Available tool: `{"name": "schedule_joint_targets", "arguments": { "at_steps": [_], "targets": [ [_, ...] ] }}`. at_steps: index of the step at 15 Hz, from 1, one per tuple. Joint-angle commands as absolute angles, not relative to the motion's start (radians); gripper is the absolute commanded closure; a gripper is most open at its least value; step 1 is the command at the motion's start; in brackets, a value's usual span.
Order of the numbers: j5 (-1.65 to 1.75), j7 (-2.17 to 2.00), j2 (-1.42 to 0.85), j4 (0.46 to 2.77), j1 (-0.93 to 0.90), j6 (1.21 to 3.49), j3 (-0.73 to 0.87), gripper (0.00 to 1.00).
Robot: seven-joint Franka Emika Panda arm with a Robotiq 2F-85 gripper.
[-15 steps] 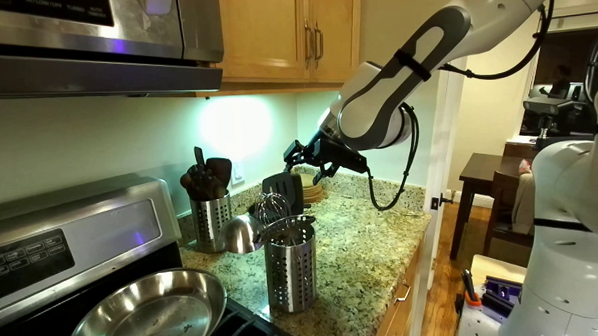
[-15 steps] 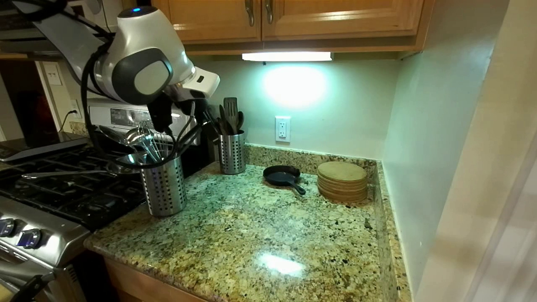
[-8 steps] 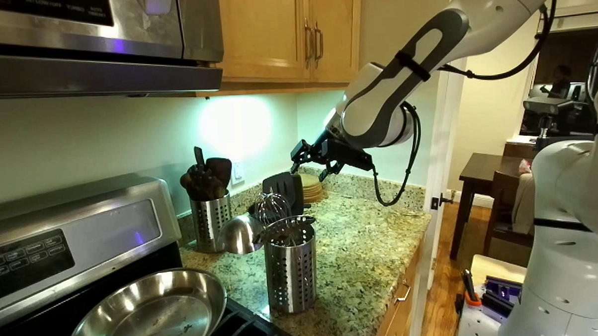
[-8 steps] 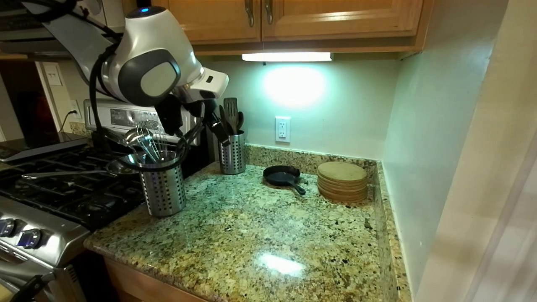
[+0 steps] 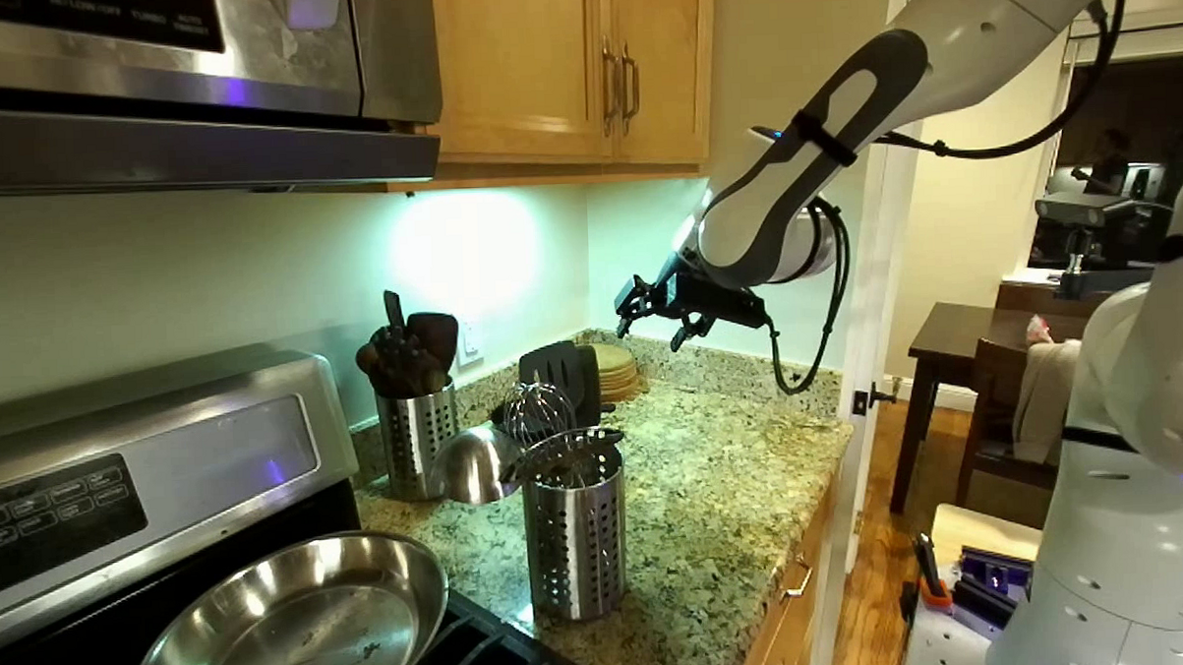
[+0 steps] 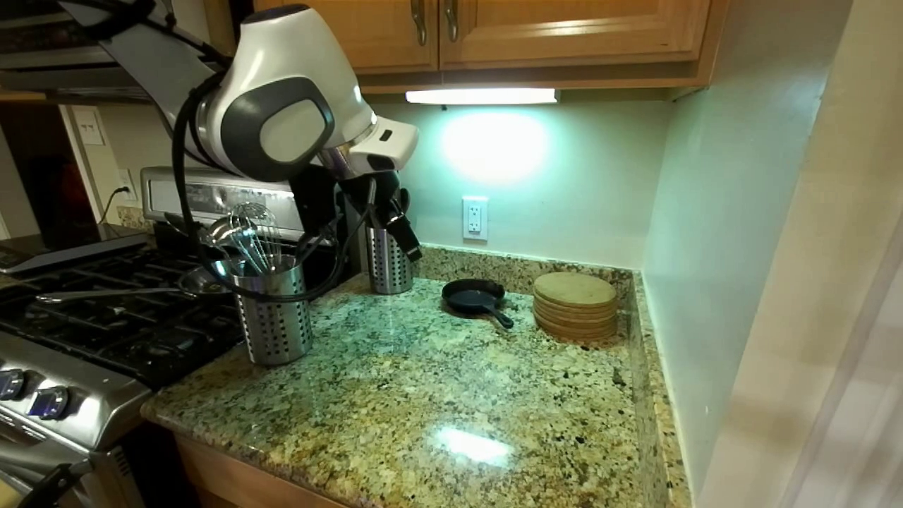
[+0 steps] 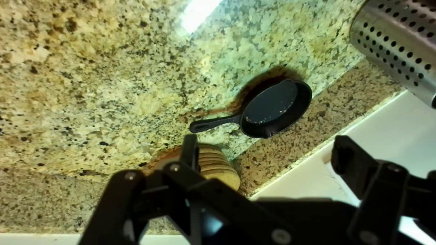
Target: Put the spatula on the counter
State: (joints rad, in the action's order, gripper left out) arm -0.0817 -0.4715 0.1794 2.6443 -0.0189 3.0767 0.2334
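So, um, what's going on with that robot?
The robot arm is holding nothing: its gripper is open above the counter, where a little black pan sits. In an exterior view, a black spatula pokes up behind the whisk. The job is to put a spatula on the counter, but I can't tell if it's that one.

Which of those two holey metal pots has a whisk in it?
The utensil holder nearer the front edge of the counter: a wire whisk stands in it. The other holder, nearer the wall, carries dark utensils.
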Motion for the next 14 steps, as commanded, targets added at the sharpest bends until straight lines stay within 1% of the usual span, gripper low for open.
{"name": "schedule_joint_targets", "arguments": {
  "at_steps": [1, 5, 6, 10, 14],
  "targets": [
    [-0.072, -0.519, 0.27, 2.674, 0.0, 2.956, 0.201, 0.0],
    [-0.014, -0.582, 0.33, 2.663, 0.034, 2.797, 0.149, 0.0],
    [-0.018, -0.573, 0.346, 2.66, 0.115, 2.76, 0.064, 0.0],
    [0.097, -0.567, 0.431, 2.667, 0.215, 2.653, -0.039, 0.0],
    [0.145, -0.517, 0.515, 2.668, 0.228, 2.563, -0.071, 0.0]
  ]
}}
